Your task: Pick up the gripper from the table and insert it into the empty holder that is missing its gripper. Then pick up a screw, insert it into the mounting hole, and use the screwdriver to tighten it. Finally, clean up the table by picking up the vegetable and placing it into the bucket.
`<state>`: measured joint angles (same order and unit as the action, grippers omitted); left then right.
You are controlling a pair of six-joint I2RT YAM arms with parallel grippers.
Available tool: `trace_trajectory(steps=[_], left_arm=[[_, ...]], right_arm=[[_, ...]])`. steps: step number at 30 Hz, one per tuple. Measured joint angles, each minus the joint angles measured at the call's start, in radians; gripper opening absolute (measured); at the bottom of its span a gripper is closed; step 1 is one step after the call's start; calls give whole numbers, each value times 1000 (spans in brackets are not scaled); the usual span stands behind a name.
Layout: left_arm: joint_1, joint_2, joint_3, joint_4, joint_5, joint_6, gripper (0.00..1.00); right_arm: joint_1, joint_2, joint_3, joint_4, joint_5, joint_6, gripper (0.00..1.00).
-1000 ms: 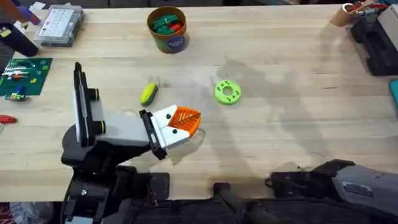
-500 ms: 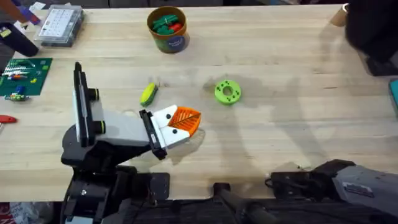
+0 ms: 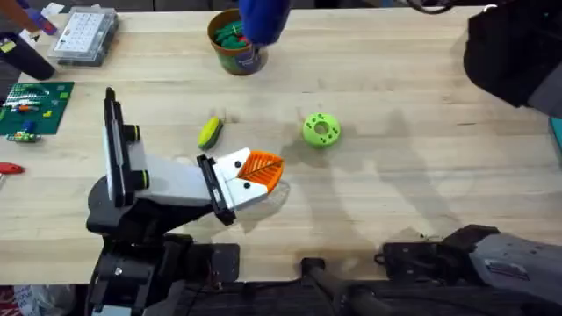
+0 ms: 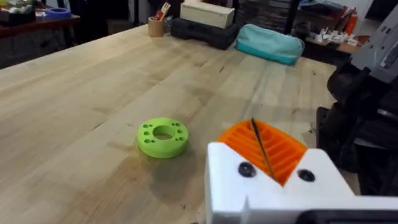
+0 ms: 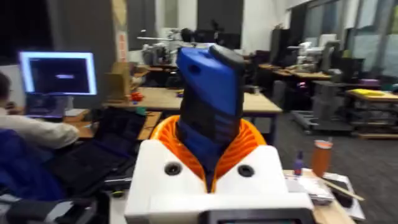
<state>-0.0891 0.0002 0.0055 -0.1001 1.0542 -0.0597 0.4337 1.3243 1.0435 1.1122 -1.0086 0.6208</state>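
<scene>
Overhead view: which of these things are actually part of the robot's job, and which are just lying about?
Part of the job:
- screwdriver, clamped in the jaws of the right gripper
- vegetable
- bucket

Just lying about:
- lime-green disc
- clear parts box
- green circuit board
- teal pouch

The desk (image 3: 421, 184) is evenly bright, with soft grey shadows right of the green disc (image 3: 321, 129); the screwdriver (image 3: 263, 17) (held high) looks blurred.
</scene>
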Motion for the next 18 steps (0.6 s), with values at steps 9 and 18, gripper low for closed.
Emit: trace_trajectory(steps=[9,18], left_arm=[[0,0,0,0,0,0,5],[0,0,0,0,0,0,5]], right_arm=[[45,0,0,4,-36,12,17],[70,0,17,1,-77,0,17]])
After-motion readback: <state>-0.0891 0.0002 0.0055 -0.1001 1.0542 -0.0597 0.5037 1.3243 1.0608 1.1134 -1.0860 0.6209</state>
